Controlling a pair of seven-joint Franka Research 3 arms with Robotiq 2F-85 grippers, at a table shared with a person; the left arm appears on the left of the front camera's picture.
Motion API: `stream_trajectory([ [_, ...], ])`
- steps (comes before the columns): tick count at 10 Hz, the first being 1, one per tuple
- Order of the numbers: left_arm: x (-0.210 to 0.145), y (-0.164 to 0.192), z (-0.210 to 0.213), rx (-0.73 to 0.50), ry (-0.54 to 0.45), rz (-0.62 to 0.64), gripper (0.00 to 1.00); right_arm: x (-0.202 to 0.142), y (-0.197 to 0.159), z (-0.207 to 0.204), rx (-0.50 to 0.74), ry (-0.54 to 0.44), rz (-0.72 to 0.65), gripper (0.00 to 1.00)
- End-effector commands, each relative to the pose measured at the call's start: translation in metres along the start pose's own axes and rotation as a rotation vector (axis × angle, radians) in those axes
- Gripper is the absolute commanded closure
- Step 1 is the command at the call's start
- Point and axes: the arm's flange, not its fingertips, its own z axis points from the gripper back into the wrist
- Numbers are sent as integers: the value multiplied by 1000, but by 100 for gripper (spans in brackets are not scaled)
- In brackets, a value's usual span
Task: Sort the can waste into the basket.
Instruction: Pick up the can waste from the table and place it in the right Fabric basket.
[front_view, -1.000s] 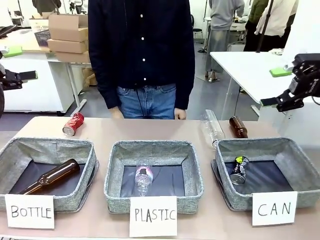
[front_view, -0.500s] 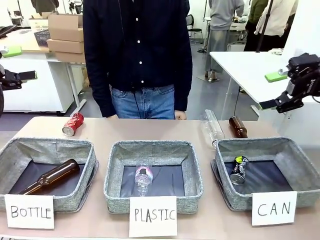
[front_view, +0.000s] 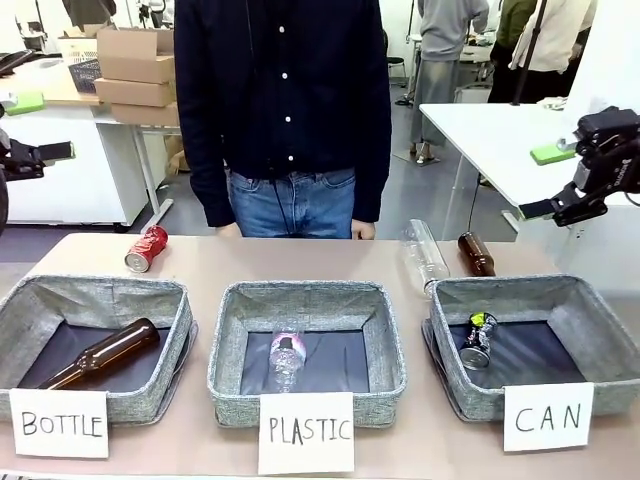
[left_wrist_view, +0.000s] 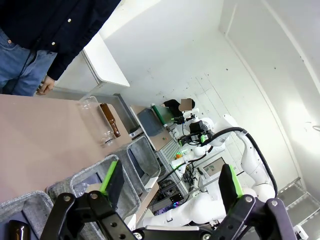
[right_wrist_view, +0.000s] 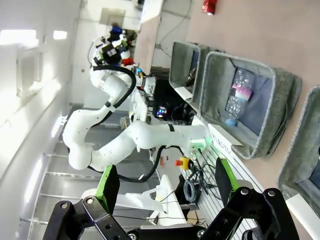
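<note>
Red can (front_view: 146, 248) lies on its side on the counter (front_view: 300, 262): light, dented, thin-walled (crushable); grip mid-body. Both tools, left (left_wrist_view: 170, 181) and right (right_wrist_view: 164, 181), spread, empty.

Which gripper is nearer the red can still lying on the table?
Left. The left gripper is raised off the table's left edge, near the red can; the right gripper is across the table.
</note>
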Motion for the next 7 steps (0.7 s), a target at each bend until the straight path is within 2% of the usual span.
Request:
stream_trajectory([
  [1, 0, 0, 0, 0, 0, 0, 0, 1, 0, 3, -1, 6, 30, 0],
  [2, 22, -6, -13, 174, 111, -130, 0, 1, 0, 3, -1, 6, 30, 0],
  [3, 43, -1, -27, 290, 240, -186, 0, 1, 0, 3, -1, 6, 30, 0],
  [4, 69, 13, -44, 484, 366, -248, 0, 1, 0, 3, -1, 6, 30, 0],
  [6, 102, 60, -83, 771, 614, -296, 0, 1, 0, 3, -1, 6, 30, 0],
  [7, 108, 87, -107, 955, 701, -352, 0, 1, 0, 3, -1, 6, 30, 0],
])
